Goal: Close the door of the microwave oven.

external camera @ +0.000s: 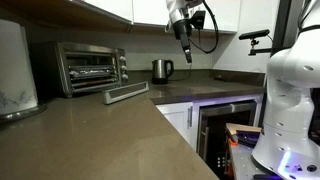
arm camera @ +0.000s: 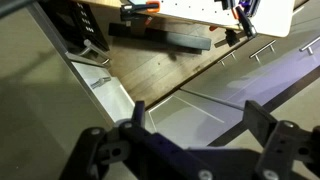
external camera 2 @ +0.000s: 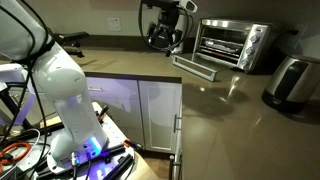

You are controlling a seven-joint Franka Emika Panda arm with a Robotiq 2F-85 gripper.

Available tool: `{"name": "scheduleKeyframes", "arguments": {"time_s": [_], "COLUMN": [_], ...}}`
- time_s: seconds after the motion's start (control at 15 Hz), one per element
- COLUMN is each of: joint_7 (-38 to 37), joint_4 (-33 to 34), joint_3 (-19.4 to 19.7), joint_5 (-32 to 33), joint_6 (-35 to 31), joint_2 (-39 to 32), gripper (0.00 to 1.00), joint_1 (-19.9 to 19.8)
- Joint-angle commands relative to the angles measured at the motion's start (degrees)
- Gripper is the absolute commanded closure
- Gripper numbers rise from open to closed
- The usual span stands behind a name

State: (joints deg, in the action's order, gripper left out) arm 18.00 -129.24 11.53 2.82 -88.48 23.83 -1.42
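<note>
Looking through both exterior views, we see the door (external camera: 127,93) folded down before the oven (external camera: 90,65), the gripper (external camera: 185,40) high, well apart; our wrist view shows it spread wide.

The brown tabletop (external camera: 100,135) runs in an L along the wall. Below the pincer (external camera: 187,55) and just aside stands a steel kettle (external camera: 162,70). Farther that way sits the microwave oven (external camera: 90,67), its door (external camera: 127,93) folded down over the tabletop, then a white paper towel roll.
</note>
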Motion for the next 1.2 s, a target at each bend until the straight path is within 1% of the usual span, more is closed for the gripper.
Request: {"name": "scheduleKeyframes", "arguments": {"time_s": [0.0,0.47,0.53,0.67,0.93,1.13], "joint_7": [0.3,0.3,0.4,1.0,1.0,2.4], "joint_4": [0.1,0.1,0.9,3.2,10.0,14.3], "joint_3": [-0.8,-0.8,-0.7,-0.5,-0.6,-0.4], "joint_5": [-0.3,-0.3,-0.1,-0.1,-0.1,-2.3], "joint_6": [0.1,0.1,-0.5,-2.4,-5.3,-5.6], "joint_2": [-0.1,-0.1,-1.1,-3.3,-10.3,-15.2], "gripper": [0.0,0.0,0.0,0.0,0.0,0.0], "joint_1": [-0.9,-0.9,-1.0,-0.8,-0.8,-0.9]}}
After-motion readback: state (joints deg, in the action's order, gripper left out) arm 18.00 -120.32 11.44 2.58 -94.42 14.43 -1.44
